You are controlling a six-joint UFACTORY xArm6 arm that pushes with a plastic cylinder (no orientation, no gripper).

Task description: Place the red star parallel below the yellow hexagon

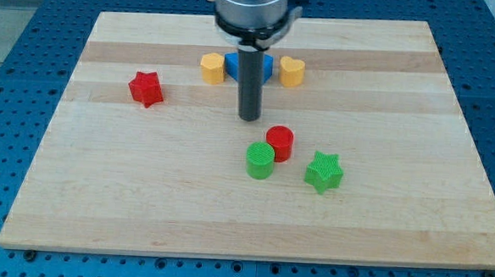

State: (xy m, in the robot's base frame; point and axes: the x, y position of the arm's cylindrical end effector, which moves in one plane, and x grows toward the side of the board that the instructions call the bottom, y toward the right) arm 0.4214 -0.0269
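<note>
A lab or robotics test bench is shown. A pale wooden board [252,215] is laid on a blue metal table [16,25] drilled with a regular grid of holes, the kind used for bolting down equipment. A grey machine arm [253,7] hangs over the board, and small plastic blocks in plain colours are scattered on it, like test pieces.

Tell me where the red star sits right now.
The red star lies alone at the view's left, below-left of the yellow hexagon and well left of my tip.
</note>
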